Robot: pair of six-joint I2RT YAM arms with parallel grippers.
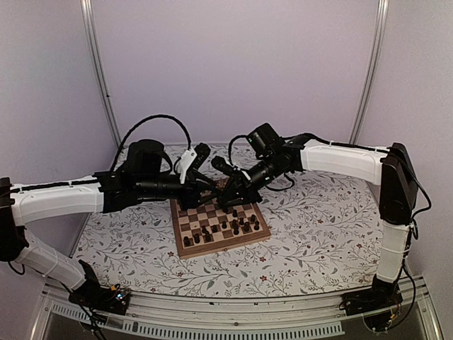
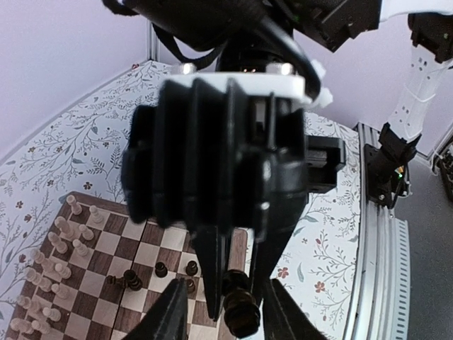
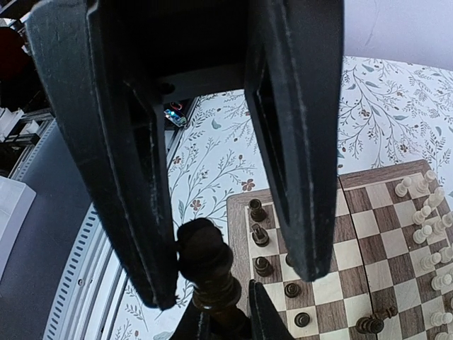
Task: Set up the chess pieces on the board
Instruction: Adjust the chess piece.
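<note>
Top external view: over the 12 o'clock edge of the board (image 1: 184,218), my left gripper (image 3: 235,283) hangs with jaws parted astride the dark chess piece (image 3: 205,258) that my right gripper (image 3: 228,319) clamps by its lower part.
</note>
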